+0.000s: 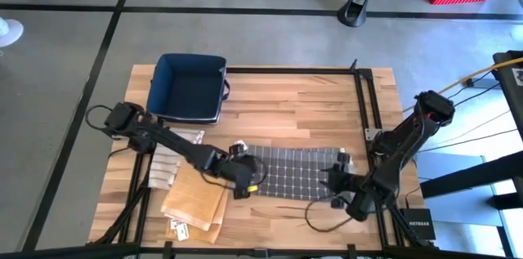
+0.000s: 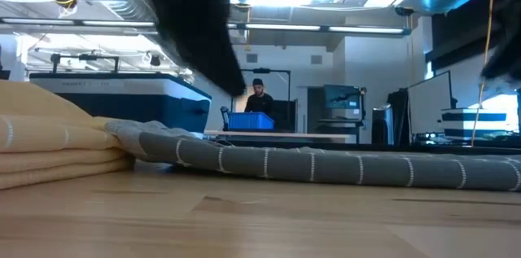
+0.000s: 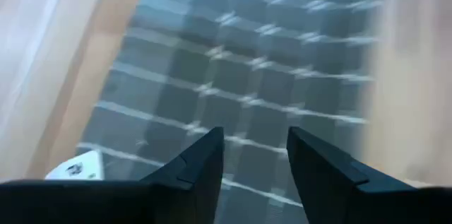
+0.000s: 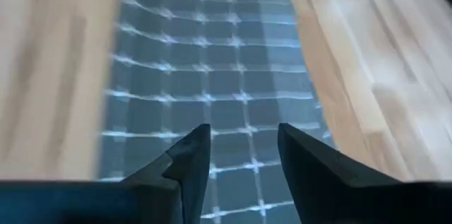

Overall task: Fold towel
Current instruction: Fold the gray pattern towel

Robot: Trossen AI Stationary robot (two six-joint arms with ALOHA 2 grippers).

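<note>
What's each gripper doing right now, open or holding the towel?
Left gripper: open, holding nothing, over the left end of the grey checked towel.
Right gripper: open, holding nothing, over the towel's right end.

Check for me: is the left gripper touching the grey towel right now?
No. In the left wrist view the left gripper stands open over the towel, clear of it.

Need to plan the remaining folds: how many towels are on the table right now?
3 visible: a dark grey grid-patterned towel spread between both grippers, a striped beige towel left of it, and a folded tan towel nearer the front edge. More may hide beneath.
</note>
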